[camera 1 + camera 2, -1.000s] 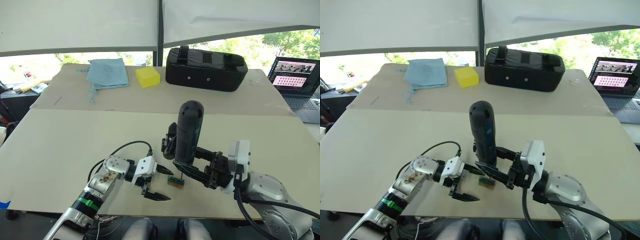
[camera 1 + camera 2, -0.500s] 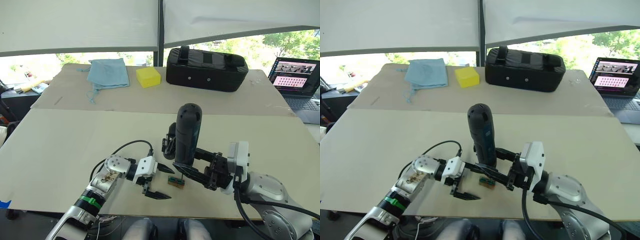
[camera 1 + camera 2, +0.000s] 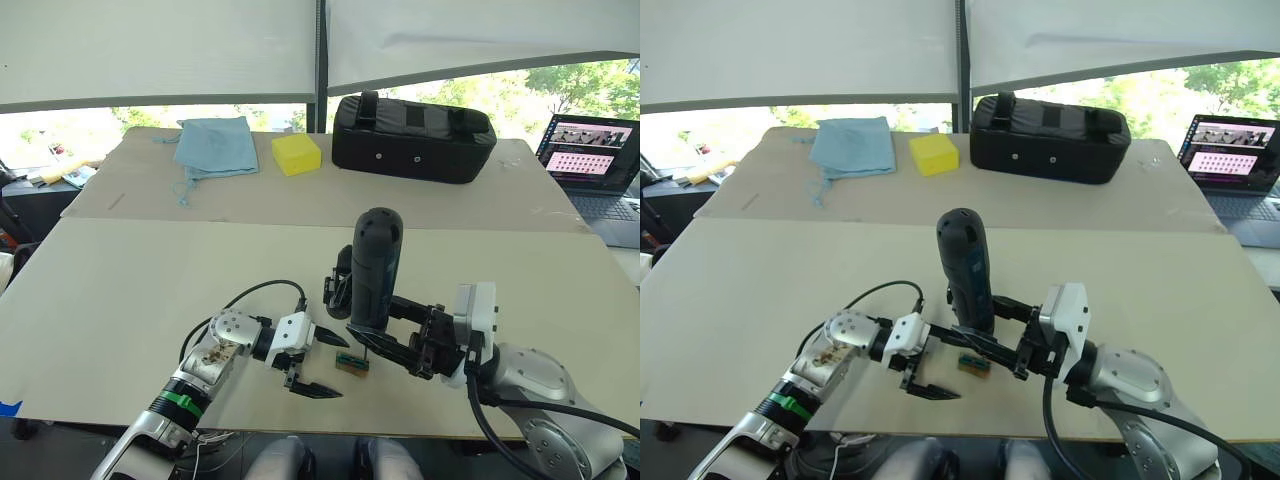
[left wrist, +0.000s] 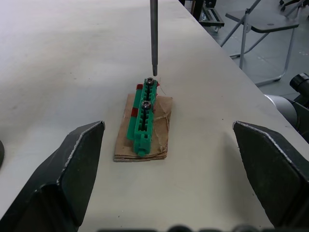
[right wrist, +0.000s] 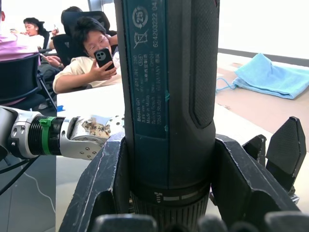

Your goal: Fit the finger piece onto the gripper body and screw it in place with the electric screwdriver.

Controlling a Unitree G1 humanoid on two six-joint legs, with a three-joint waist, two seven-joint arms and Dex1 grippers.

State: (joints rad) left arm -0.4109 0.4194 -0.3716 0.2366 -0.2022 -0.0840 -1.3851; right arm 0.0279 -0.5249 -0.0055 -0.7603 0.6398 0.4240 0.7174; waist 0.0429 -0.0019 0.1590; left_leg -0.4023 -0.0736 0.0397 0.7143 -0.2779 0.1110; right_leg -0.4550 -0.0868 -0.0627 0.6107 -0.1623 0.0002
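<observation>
Left wrist view is showing the left gripper (image 4: 166,159) with its jaws spread wide and gripping nothing, pointing at a small green block (image 4: 144,119) lying on a brown card on the tabletop (image 4: 58,58). Two screws are sitting in the block's top, and the screwdriver's thin metal bit (image 4: 153,36) is hanging tip-down just above the farther one. The right gripper (image 3: 985,345) is clamping its jaws around the lower barrel of the electric screwdriver (image 3: 375,265), holding it upright over the block. The gripper body (image 3: 338,290) is standing on the tabletop just behind the screwdriver, mostly hidden by it. Farther back, a blue cloth (image 3: 213,145), a yellow sponge (image 3: 296,153) and a black padded case (image 3: 412,137) are resting, with a laptop (image 3: 592,160) off to the right.
</observation>
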